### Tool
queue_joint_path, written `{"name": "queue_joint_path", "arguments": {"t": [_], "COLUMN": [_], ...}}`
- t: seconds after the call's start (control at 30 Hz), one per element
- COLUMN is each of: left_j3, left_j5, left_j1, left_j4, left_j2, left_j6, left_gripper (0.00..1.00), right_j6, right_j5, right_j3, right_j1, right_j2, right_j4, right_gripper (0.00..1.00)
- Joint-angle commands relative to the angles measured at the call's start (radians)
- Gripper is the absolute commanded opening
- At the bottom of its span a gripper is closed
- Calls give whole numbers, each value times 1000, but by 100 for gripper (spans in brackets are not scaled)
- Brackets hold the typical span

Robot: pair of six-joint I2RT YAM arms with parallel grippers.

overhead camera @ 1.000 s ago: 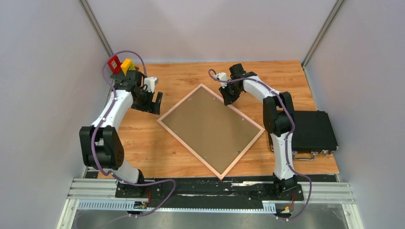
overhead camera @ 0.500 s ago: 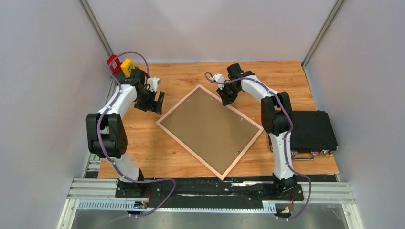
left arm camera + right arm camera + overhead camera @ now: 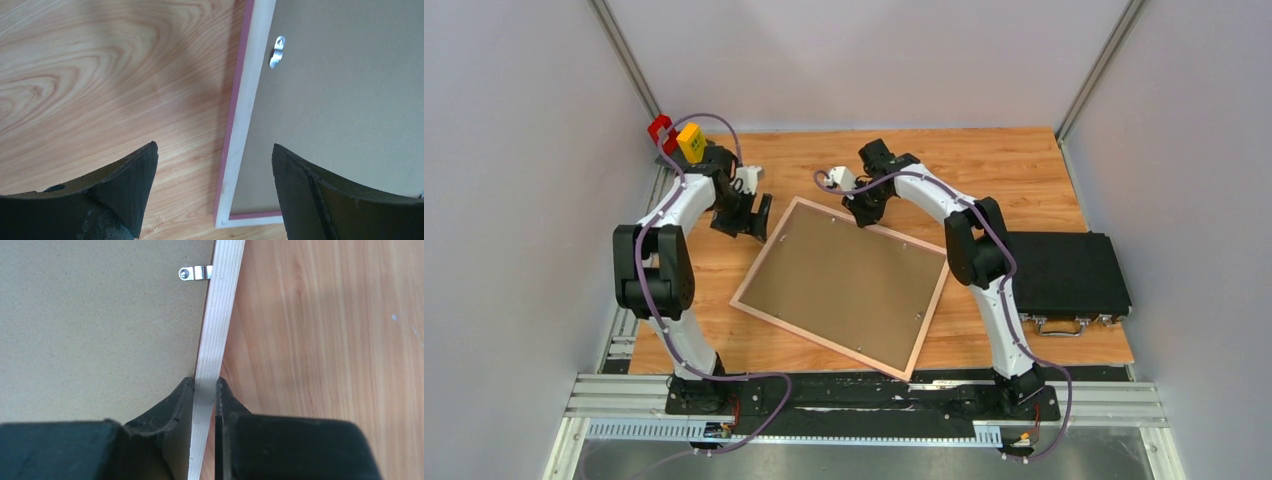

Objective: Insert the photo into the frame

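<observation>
Pinching the frame [image 3: 820, 340] by its far rail with the right gripper [image 3: 205, 390], jaws pressed onto the light wood strip from both sides, just short of a metal tab [image 3: 192, 273]. Hovering with the left gripper [image 3: 749, 215] at the frame's far-left corner, jaws spread wide, gripping nothing. Lying back up and skewed across the middle of the table [image 3: 1014, 165], brown backing board [image 3: 844, 280] on show.
</observation>
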Motion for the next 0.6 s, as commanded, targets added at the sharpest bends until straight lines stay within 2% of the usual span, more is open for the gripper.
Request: {"name": "queue_joint_path", "arguments": {"t": [0.0, 0.3, 0.57], "left_j3": [44, 64, 99], "left_j5": [41, 47, 8], "left_j1": [-6, -64, -98], "left_j4": [5, 10, 38], "left_j2": [27, 91, 136], "left_j6": [-18, -8, -5], "left_gripper": [91, 88, 80], "right_j6": [-93, -71, -39], "right_j5": [-43, -42, -44], "right_j3": [58, 70, 40], "right_j1": [29, 44, 44], "right_j2": [23, 23, 11], "right_j4": [2, 2, 17], "right_gripper": [0, 0, 0]}}
